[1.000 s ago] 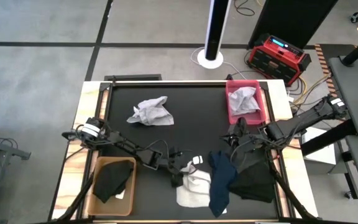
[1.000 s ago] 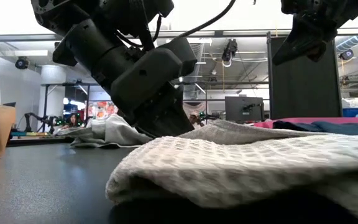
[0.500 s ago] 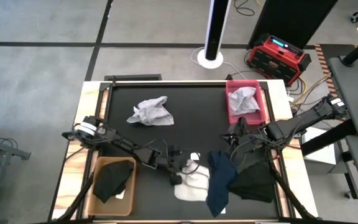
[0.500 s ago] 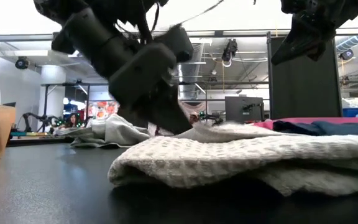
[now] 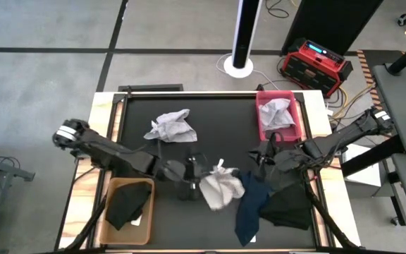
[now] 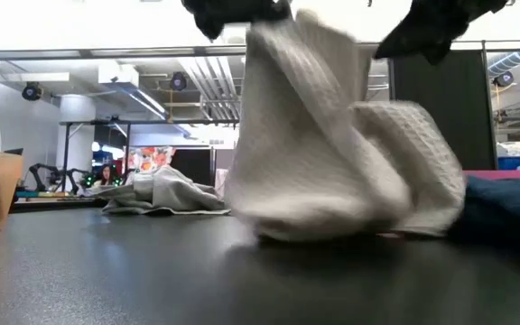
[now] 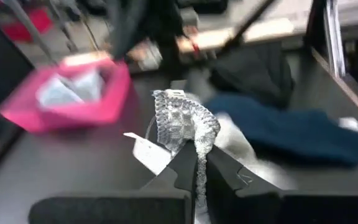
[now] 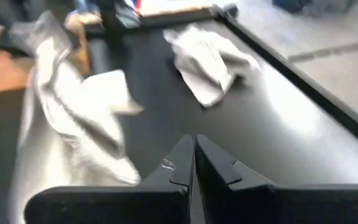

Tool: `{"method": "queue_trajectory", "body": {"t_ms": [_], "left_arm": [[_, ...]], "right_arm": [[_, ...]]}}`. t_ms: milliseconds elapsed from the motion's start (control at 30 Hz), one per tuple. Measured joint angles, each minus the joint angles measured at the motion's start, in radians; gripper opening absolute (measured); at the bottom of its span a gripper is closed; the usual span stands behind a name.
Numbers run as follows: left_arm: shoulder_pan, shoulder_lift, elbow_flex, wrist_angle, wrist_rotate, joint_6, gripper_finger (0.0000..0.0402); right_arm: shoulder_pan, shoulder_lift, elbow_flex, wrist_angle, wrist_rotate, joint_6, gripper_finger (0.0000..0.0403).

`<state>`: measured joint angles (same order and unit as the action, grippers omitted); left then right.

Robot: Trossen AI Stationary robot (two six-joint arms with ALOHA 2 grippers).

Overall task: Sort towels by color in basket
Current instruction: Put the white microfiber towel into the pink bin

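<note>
High view, landmark: pink basket [image 5: 279, 124] at the table's far right edge, a light grey towel [image 5: 276, 111] inside it.
High view, left gripper [image 5: 201, 175]: toward the table's middle, well apart from the pink basket, jaws clamped on the white waffle towel [image 5: 221, 188].
High view, white waffle towel: bunched, lifted at one end, nearer the front edge than the pink basket.
High view, navy towel [image 5: 251, 206]: just beside the white waffle towel, on the pink basket's side of it, touching the black towel [image 5: 285, 204].
High view, right gripper [image 5: 263, 159]: just in front of the pink basket, above the navy towel, jaws closed on nothing.
High view, crumpled grey towel [image 5: 170, 127]: level with the pink basket, across the table from it.
High view, brown basket [image 5: 125, 210]: front corner opposite the pink basket, holds a black cloth [image 5: 129, 202].
Low view, white waffle towel [image 6: 332, 144]: hangs in a tall fold, lower edge on the tabletop.
Left wrist view, fingers [image 7: 185, 168]: pinched tight on a ridge of waffle cloth [image 7: 185, 124]; pink basket [image 7: 67, 99] beyond.
Right wrist view, fingers [image 8: 182, 163]: together, nothing between them.
</note>
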<state>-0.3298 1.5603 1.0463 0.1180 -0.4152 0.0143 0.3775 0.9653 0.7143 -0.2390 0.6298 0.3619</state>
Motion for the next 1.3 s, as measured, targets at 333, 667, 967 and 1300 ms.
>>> {"method": "queue_trajectory", "body": {"t_ms": [333,667,967,1300], "left_arm": [[0.000,-0.137,0.000,0.066,-0.075,0.079,0.0000],[0.000,-0.181,0.045,0.083,-0.212,0.083,0.0000],[0.000,-0.099,0.198,0.065,-0.253,0.122,0.0000],[0.000,0.061,0.414,-0.067,-0.318,0.181,0.0000]], "right_arm": [[0.017,-0.001,0.000,0.170,-0.036,-0.186,0.0060],[0.038,0.000,0.000,0.353,-0.198,-0.276,0.0227],[0.037,0.075,0.000,0.508,-0.174,-0.269,0.0320],[0.029,0.198,0.039,0.588,-0.002,-0.318,0.0334]]}}
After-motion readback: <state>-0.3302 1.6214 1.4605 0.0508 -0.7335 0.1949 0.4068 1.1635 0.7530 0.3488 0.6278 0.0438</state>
